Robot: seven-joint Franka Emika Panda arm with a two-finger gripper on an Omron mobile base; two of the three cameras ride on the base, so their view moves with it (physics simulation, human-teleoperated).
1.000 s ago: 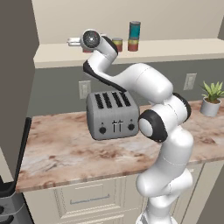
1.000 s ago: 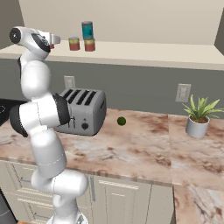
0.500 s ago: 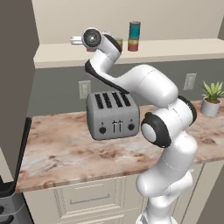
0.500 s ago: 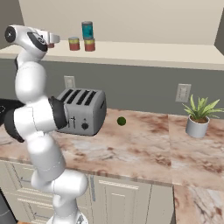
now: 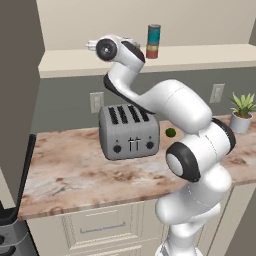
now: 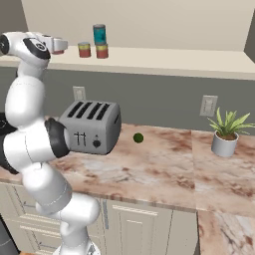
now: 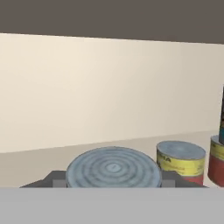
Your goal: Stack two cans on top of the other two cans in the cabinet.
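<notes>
— Grey lid first: we have the red can [image 7: 113, 171] right under the camera, clenched between our fingers [image 6: 59, 46], and it hangs over the left end of the cabinet [image 6: 149, 59] shelf.

— Agreed, and the can's body shows red at the hand in the right base view. Where do we take it?

— Just beyond it on the shelf stands the uncovered red can [image 6: 84, 50] with the grey top; past that, with a clear gap between, the other red can [image 6: 102, 51] with the teal-blue can [image 6: 99, 34] on it.

— So one stack looks done. We judge we should carry ours level, above the bare can's rim, centre lid over lid, then lower straight.

— And we let go only once it sits flat, keeping wide of the teal tower beside it.
</notes>
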